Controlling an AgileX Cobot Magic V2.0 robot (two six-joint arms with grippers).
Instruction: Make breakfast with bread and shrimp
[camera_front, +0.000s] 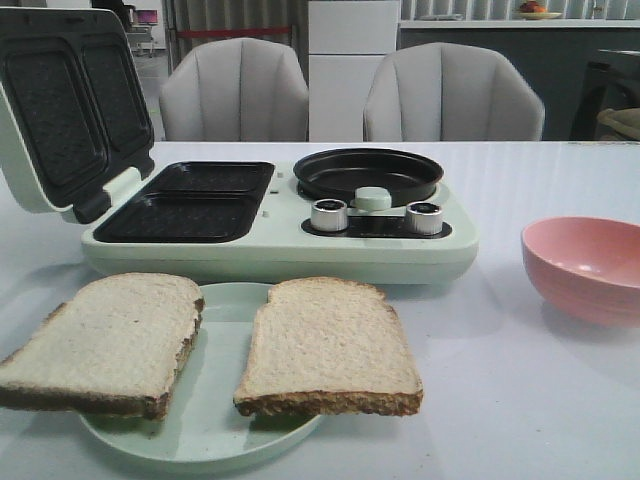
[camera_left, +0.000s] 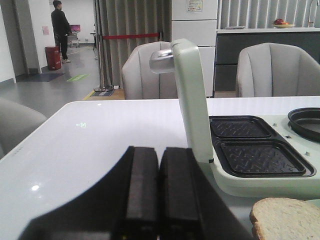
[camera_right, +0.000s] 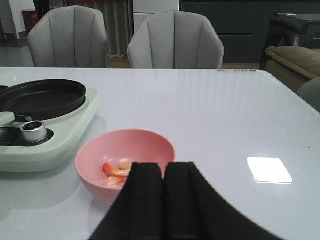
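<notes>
Two bread slices lie on a pale green plate (camera_front: 215, 425) at the table's front: the left slice (camera_front: 105, 340) and the right slice (camera_front: 328, 345). A corner of one slice shows in the left wrist view (camera_left: 287, 217). The shrimp (camera_right: 117, 172) lies in a pink bowl (camera_right: 125, 150), also seen at the right in the front view (camera_front: 585, 265). My left gripper (camera_left: 159, 155) is shut and empty, left of the appliance. My right gripper (camera_right: 164, 167) is shut and empty, just short of the bowl. Neither gripper shows in the front view.
A pale green breakfast maker (camera_front: 280, 230) stands behind the plate, its sandwich lid (camera_front: 70, 105) open upright, two black grill wells (camera_front: 190, 200), a round black pan (camera_front: 368, 172) and two knobs (camera_front: 330, 214). Grey chairs (camera_front: 235, 90) stand behind the table.
</notes>
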